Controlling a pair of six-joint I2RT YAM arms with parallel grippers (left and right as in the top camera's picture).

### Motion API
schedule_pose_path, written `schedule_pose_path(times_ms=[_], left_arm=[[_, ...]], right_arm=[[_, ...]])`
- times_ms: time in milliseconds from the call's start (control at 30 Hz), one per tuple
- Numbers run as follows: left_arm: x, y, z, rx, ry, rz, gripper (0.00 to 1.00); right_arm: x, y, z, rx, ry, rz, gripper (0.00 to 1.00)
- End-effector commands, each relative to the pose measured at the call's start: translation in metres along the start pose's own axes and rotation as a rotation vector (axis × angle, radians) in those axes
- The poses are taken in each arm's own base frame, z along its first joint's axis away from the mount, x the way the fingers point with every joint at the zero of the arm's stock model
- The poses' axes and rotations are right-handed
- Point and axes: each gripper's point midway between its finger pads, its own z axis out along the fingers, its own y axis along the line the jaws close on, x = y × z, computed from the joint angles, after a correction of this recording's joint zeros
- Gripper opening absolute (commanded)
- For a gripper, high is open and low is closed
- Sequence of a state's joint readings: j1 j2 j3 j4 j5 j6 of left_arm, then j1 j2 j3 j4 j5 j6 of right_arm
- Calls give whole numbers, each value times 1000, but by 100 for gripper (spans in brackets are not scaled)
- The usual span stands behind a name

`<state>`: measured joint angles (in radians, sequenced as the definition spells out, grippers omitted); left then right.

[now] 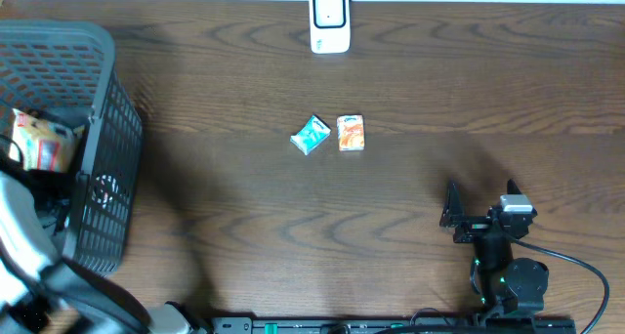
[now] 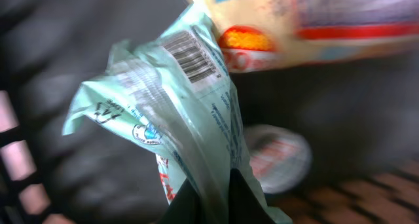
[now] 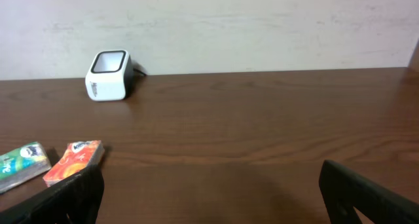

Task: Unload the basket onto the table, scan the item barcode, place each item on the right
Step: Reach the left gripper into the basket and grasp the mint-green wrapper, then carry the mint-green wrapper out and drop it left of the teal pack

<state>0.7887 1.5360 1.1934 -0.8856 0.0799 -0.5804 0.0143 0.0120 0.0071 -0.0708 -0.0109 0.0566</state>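
The left gripper (image 2: 219, 198) is clenched on a pale green crinkly plastic packet (image 2: 177, 99), which sticks out ahead of the jaws, inside the grey mesh basket (image 1: 98, 178). Lift slowly, then turn its black striped barcode (image 2: 193, 54) toward the small white scanner box (image 1: 330, 21). The right gripper (image 3: 213, 198) is spread wide, empty.

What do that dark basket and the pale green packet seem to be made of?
The basket looks like moulded plastic, matte dark grey, judging by its regular lattice walls. The pale green packet is probably thin glossy plastic film: it crinkles, catches light and carries a printed barcode.

Glossy crinkled plastic pouch (image 2: 163, 103), matt wood-grain table (image 1: 391, 227)
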Motion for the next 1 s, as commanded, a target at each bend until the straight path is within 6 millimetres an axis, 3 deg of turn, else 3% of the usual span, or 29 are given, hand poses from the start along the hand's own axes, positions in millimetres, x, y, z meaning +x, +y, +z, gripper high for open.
schedule_pose_path(times_ms=[0,200,367,633,733,800,967], left_arm=[[-5,-51,-85,360,-128,38,7],[-17,-60,-200,601,-491,88,7],[3,-62,-256,768,-582,42,7],[54,-115,-315,1061,-602,283,7],[83,-137,-335,1196,-558,404,7],[104,-150,-338,1250,-494,470,7],[159,-180,-317,1264,-393,735,7]], right_arm=[[1,-2,0,8,1,2,99],[1,-2,0,8,1,2,99],[1,-2,0,8,1,2,99],[1,-2,0,8,1,2,99],[1,-2,0,8,1,2,99],[1,-2,0,8,1,2,99],[1,-2,0,8,1,2,99]])
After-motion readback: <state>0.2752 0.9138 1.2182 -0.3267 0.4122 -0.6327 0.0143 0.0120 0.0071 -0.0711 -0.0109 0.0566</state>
